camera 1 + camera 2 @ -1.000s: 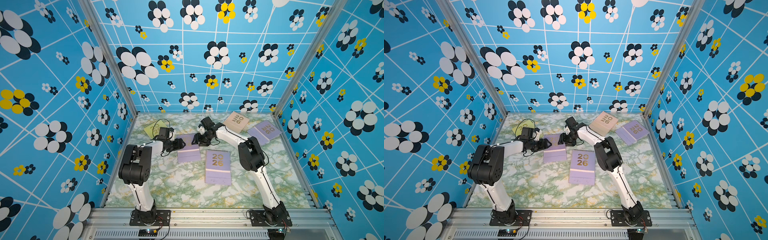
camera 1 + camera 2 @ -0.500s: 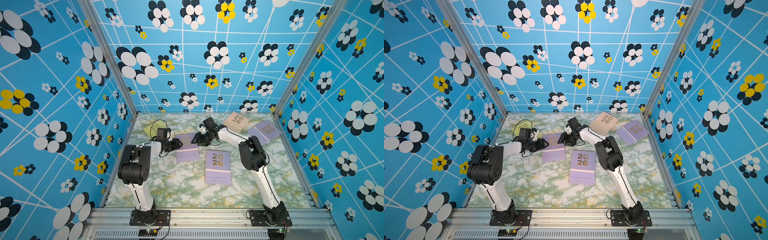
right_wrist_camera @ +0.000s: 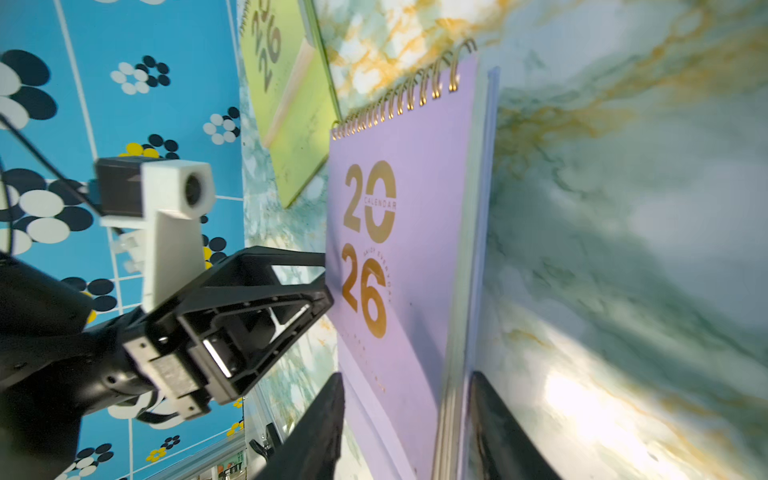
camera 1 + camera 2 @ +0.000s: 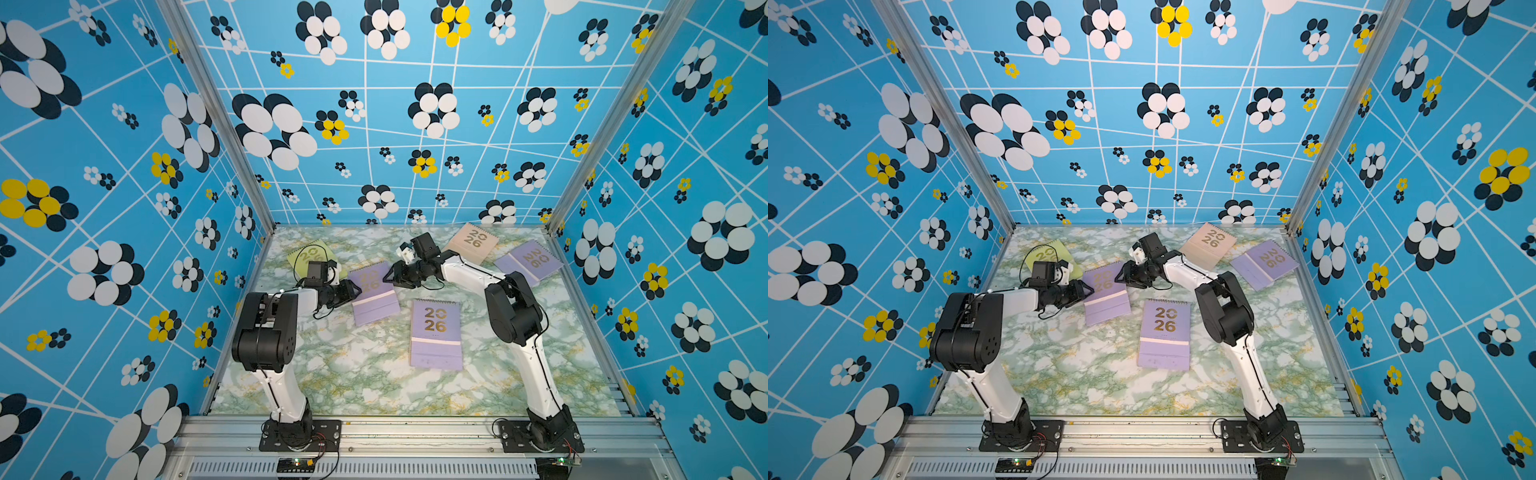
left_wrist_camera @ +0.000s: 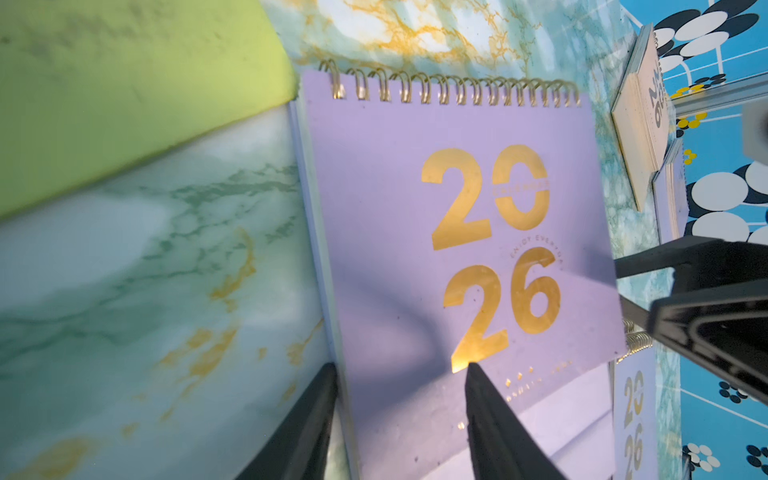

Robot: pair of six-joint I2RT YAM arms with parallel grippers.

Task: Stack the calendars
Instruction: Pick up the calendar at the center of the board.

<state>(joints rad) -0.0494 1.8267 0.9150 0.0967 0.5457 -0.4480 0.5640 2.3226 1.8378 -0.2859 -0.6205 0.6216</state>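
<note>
— When you read both top views, operator, how many calendars lay on the marbled table?

— You had five in plain sight: three lilac, one peach calendar and one yellow-green calendar. Lilac calendar (a) lay left of centre, between the claws. Lilac calendar (b) lay nearer the arm bases, apart from (a). Lilac calendar (c) lay at the far right, just beside the peach calendar.

— What had your claws hold of?

— Neither showed a firm hold. The left gripper stood part open, its fingertips at the left edge of (a). The right gripper stood part open too, its jaws astride the right edge of (a).

— What stood in your way?

— The left wrist camera and its arm covered the near corner of the yellow-green calendar. The right arm crossed the near corner of the peach calendar. Blue flowered walls closed three sides.

— What could you not make out?

— A paler lilac slab showed beside (c), and you could not tell whether it was a separate calendar. In the left wrist view (b) was cut off at the frame edge, and the nearest table was blurred in both wrist views.
</note>
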